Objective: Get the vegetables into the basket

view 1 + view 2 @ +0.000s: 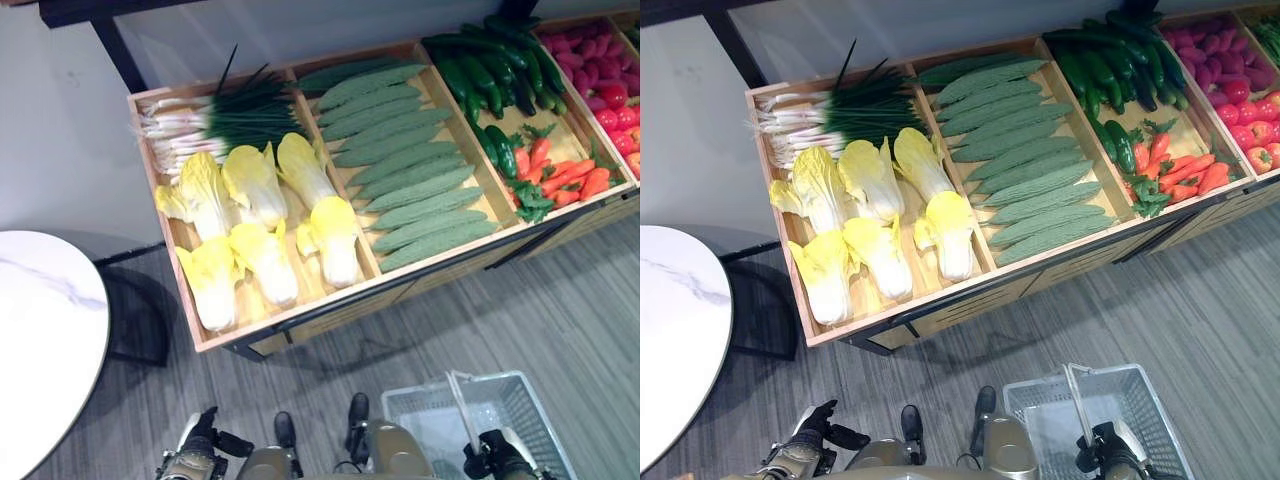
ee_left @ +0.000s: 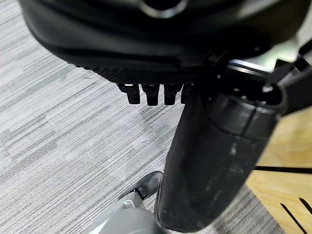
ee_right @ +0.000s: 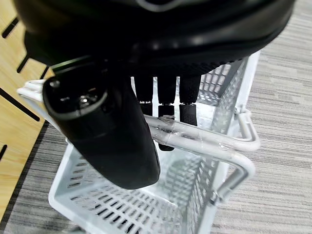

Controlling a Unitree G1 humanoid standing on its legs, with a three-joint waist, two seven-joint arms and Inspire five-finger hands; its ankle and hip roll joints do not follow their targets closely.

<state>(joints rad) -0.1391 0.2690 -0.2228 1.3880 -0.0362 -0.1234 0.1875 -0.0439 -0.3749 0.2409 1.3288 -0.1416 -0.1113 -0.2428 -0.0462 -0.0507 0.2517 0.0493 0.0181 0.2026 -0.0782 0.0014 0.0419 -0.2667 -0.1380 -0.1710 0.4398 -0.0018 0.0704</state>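
the right hand (image 3: pixel 161 105) curls round the handles of the empty white basket (image 1: pixel 520 400), the left hand (image 2: pixel 146 92) hangs open and empty, and the vegetables (image 1: pixel 400 150) on the far wooden display look light and stiff, probably easiest gripped mid-body.

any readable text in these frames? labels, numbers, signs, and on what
None.
The wooden display stand and its vegetable compartments carry no tags or price signs.
The white basket, whose handle the right hand grips with its fingers, shows no print.
The round white table has only faint marbling, no text.
The left hand hangs over bare grey floor.
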